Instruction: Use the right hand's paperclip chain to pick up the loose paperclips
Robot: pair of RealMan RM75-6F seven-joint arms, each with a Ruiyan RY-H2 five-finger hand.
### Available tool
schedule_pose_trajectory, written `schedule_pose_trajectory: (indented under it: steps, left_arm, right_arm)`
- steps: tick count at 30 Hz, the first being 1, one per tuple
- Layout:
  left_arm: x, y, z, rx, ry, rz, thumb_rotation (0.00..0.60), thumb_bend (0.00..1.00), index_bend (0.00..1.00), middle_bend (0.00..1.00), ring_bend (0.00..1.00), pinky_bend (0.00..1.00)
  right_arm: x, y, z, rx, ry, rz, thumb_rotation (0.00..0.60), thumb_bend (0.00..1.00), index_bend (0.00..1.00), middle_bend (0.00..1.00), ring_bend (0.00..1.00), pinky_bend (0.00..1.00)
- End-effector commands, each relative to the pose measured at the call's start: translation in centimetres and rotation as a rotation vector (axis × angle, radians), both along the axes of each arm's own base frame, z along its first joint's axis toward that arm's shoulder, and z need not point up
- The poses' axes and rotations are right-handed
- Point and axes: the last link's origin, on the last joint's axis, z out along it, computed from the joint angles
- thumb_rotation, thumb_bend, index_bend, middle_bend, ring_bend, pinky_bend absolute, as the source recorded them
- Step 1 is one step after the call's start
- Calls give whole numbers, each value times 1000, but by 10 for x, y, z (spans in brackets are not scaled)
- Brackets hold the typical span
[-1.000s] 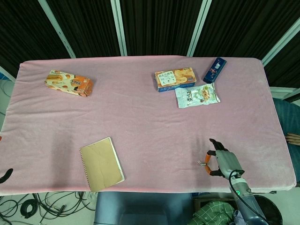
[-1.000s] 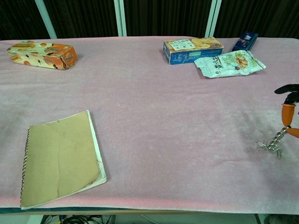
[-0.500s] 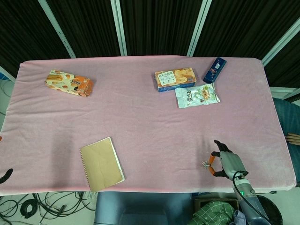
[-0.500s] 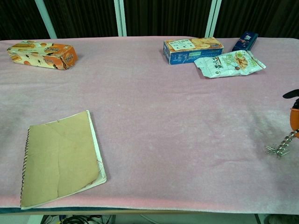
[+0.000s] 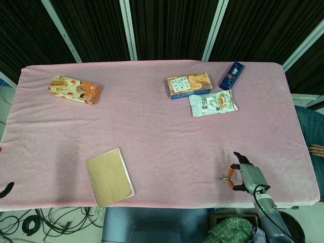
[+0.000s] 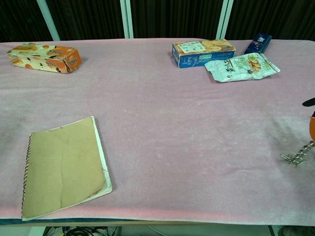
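Chain dangling with clips at the desk's near right corner.
We pinch the paperclip chain point(image 6: 307, 147) in our right hand point(image 5: 246, 177) with paperclips hanging from its lower end over the pink desk point(image 5: 162, 126); left hand barely in view.

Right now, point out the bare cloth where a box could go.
Bare cloth spans the middle, between the notebook, orange box and biscuit box. Crowded: the far right corner, and by the right hand with its paperclip chain.
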Motion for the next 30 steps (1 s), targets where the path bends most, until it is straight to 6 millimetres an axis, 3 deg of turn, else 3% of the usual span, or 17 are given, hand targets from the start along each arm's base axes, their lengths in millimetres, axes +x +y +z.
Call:
schedule_pose_trajectory:
  steps: [1, 14, 30]
  left_arm:
    - [0, 0, 0, 0, 0, -1, 600, 224, 30, 0, 0, 0]
    - [0, -1, 1, 3, -3, -3, 600, 224, 30, 0, 0, 0]
    - [-1, -1, 2, 0, -4, -2, 600, 224, 30, 0, 0, 0]
  right_arm:
    - [3, -1, 2, -6, -6, 10, 600, 317, 572, 0, 7, 187]
    - [25, -21, 12, -49, 1, 62, 600, 318, 572, 0, 7, 187]
    - [50, -84, 26, -124, 196, 129, 600, 319, 575, 0, 6, 187]
